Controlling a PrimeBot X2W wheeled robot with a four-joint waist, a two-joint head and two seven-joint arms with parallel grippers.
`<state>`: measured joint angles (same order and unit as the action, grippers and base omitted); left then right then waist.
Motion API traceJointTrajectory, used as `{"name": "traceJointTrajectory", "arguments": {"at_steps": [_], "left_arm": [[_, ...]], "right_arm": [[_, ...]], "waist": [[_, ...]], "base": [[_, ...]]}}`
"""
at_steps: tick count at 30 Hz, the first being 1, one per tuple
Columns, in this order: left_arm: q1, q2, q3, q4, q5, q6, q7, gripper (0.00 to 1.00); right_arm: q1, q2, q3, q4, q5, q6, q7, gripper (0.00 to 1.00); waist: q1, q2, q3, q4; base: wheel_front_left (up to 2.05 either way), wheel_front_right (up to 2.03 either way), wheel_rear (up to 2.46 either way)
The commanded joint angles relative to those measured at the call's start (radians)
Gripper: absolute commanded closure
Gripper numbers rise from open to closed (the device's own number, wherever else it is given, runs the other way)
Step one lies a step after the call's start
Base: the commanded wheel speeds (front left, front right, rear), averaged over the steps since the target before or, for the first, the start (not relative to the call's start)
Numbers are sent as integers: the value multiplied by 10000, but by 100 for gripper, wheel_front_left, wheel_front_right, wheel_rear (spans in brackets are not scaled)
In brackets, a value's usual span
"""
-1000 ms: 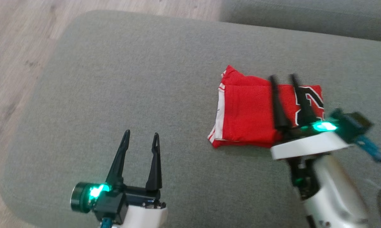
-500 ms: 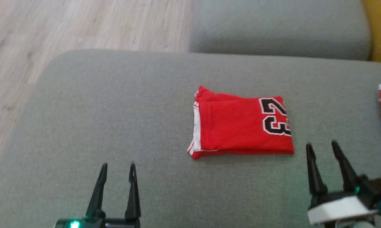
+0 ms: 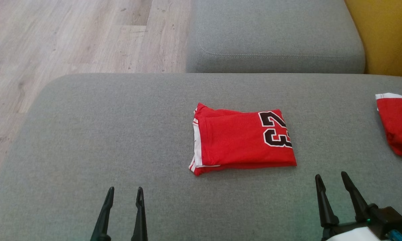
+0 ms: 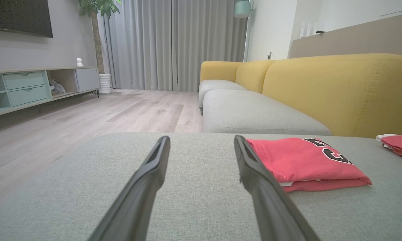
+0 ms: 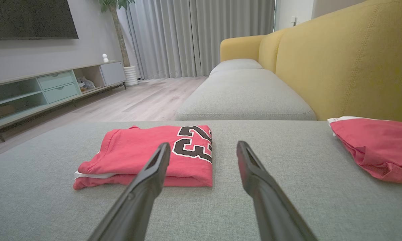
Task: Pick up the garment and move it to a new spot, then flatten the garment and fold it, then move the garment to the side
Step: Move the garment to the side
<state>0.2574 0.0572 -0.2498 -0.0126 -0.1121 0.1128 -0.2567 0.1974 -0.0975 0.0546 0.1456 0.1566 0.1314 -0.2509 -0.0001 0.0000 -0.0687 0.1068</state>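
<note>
The garment (image 3: pixel 241 140) is a red jersey with white trim and a black 23, folded into a flat rectangle in the middle of the grey sofa cushion (image 3: pixel 104 134). It also lies at the right in the left wrist view (image 4: pixel 304 162) and at the left in the right wrist view (image 5: pixel 147 154). My left gripper (image 3: pixel 125 193) stands open at the bottom left, well short of the garment and holding nothing. My right gripper (image 3: pixel 331 179) is open at the bottom right, just in front of the garment's near right corner, clear of the cloth.
A second red garment (image 3: pixel 398 124) lies at the cushion's right edge. Another grey cushion (image 3: pixel 274 36) sits behind, with the yellow sofa back (image 3: pixel 388 33) to the right. Wooden floor (image 3: pixel 54 40) runs along the left. A TV unit (image 5: pixel 37 90) stands across the room.
My right gripper has drawn back off the garment toward me and now stands in front of it. The left gripper has also pulled back. The camera has tilted up, bringing the second garment into sight.
</note>
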Motion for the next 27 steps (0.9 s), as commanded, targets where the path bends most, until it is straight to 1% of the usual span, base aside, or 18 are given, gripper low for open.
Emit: {"name": "traceJointTrajectory", "arguments": {"at_steps": [1, 20, 25, 27], "left_arm": [[-293, -70, 392, -282, 13, -48, -51, 0], [-307, -70, 449, -182, -13, -16, -51, 0], [-445, -70, 248, -331, 26, -100, -51, 0], [-595, -70, 28, -466, -4, -169, -51, 0]], "right_arm": [[-198, -97, 210, -251, -72, -7, -108, 0], [-160, -7, 166, -128, 189, -7, -108, 0], [-354, -1, 125, 230, 554, -7, -108, 0], [-609, -23, 53, 441, 760, -7, -108, 0]], "waist": [[1, 0, 5, -4], [1, 0, 66, 37], [1, 0, 242, 140], [1, 0, 420, 308]], "base": [[0, 0, 0], [0, 0, 0], [0, 0, 0], [0, 0, 0]]}}
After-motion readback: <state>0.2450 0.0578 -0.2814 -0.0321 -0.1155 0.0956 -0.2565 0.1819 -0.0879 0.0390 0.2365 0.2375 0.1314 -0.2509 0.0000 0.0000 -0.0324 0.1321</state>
